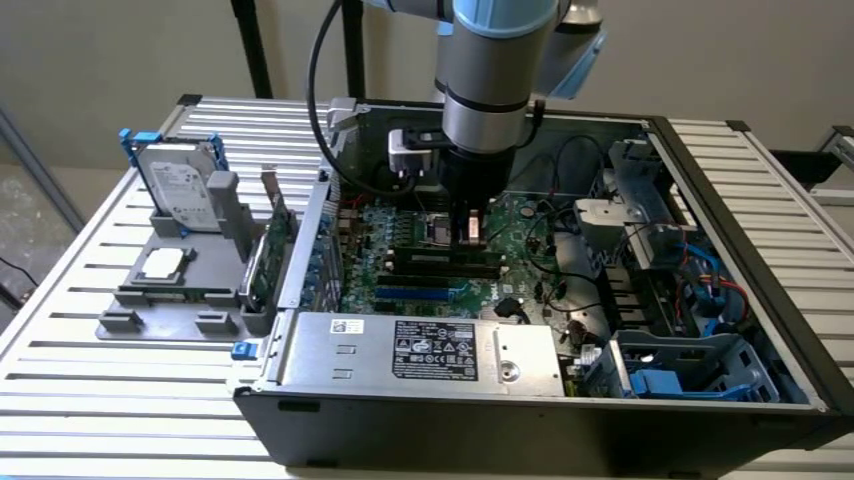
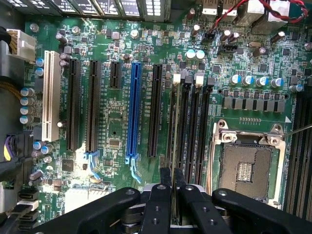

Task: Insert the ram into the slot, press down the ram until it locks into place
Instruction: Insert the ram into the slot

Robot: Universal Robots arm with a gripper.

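Exterior view: the arm (image 1: 487, 90) reaches down into the open case (image 1: 534, 425), which holds a green board (image 1: 400, 280) and a power supply (image 1: 414, 350). On the table (image 1: 80, 400), a grey tray (image 1: 147, 325) carries a drive (image 1: 180, 185).

Wrist view: the ram (image 2: 175, 117), a thin green strip seen edge-on, stands in the slot (image 2: 170, 136) farthest from the CPU socket (image 2: 246, 170). The jaws are nearly together, clamped on the ram's top edge.

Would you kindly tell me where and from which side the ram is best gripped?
Grip the ram on its two flat faces near the upper long edge, coming straight down from above. It stands on edge, thin, and the parallel black sockets crowd both sides, so the top looks freest. The gripper pinches it this way.
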